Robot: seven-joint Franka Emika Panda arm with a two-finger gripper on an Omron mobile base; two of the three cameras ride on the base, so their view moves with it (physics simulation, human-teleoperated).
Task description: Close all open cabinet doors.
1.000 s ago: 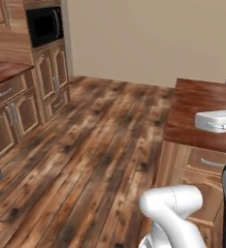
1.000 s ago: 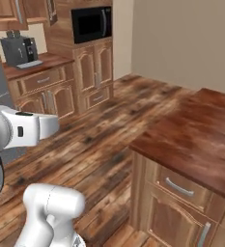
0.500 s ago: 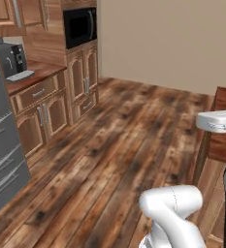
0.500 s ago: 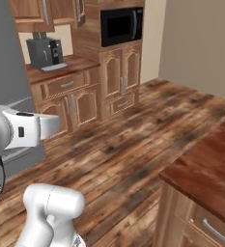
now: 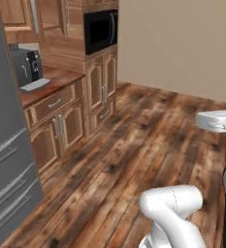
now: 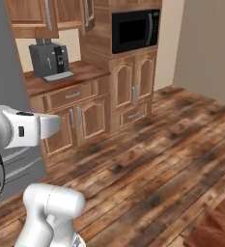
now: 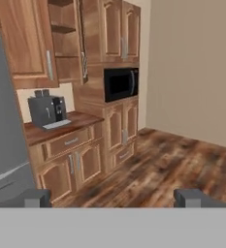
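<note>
A: Start at the left. What's there?

B: A tall grey fridge point(image 7: 3, 121) fills that side. Just right of it a dark coffee machine point(image 7: 46, 110) sits on a wooden counter point(image 7: 80, 120), with a drawer and 2 small base doors underneath.

A: And the cabinet doors point(image 7: 29, 43) up on the wall?

B: Above the coffee machine. The left one is partly open, its grey bar handle point(image 7: 49, 65) near its right edge. Right beside it the cabinet stands open: I can see bare shelves point(image 7: 63, 48) inside, and the other door point(image 7: 83, 41) is swung out toward the room, seen almost edge-on from the hand view.

A: Further right?

B: A black microwave point(image 7: 121, 83) built into a tall wooden column, 2 closed upper doors point(image 7: 118, 30) above it and 2 narrow lower doors plus a drawer below. Then a plain beige wall point(image 7: 192, 68) and dark plank floor point(image 7: 168, 169).

A: Where's the gripper point(image 7: 112, 197) in all this?

B: Well back from the cabinets, out over the floor and aimed at them. Its 2 fingertips point(image 7: 34, 197) stand spread wide apart, released, with nothing between them.

A: Is it touching anything?

B: No, it hangs free, well apart from the open doors.
</note>
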